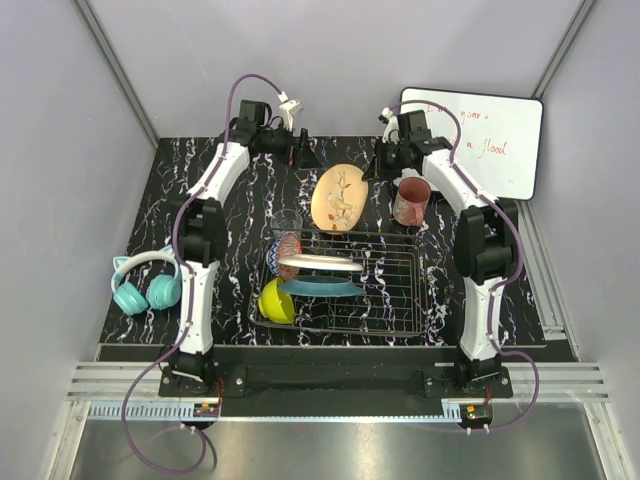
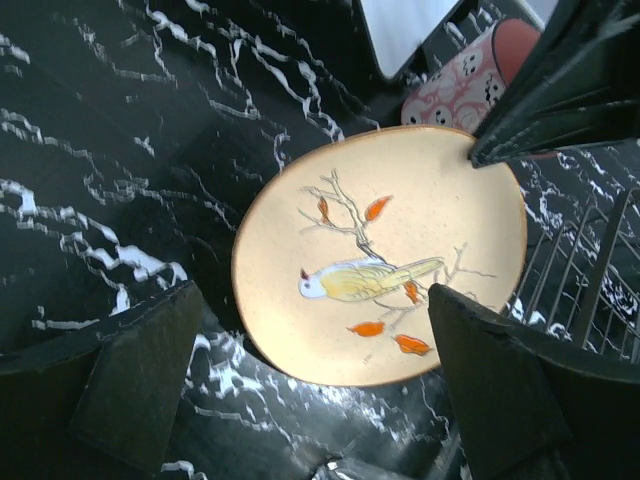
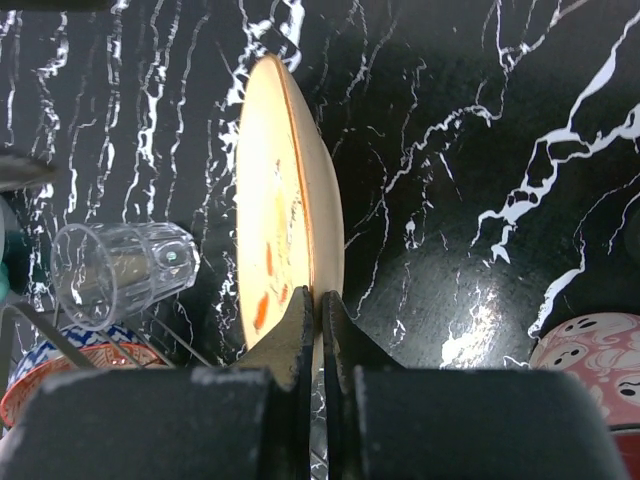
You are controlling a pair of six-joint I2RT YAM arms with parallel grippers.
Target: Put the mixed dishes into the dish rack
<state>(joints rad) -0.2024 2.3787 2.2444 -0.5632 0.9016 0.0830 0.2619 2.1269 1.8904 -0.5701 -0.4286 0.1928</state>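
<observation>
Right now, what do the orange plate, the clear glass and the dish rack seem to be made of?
Orange plate: probably glazed ceramic, smooth and glossy, with a painted bird and a soft shine on its face.
Clear glass: see-through with ribbed walls. It could be glass or clear plastic, I cannot tell which.
Dish rack: thin silvery metal wire, crossing in a grid.

Robotics lab test cell, boxed in on three sides

A left arm and a right arm are standing bolted at the near edge of a black marble-patterned desk. Grey panels in aluminium framing are enclosing it, and a whiteboard is leaning at the back.
</observation>
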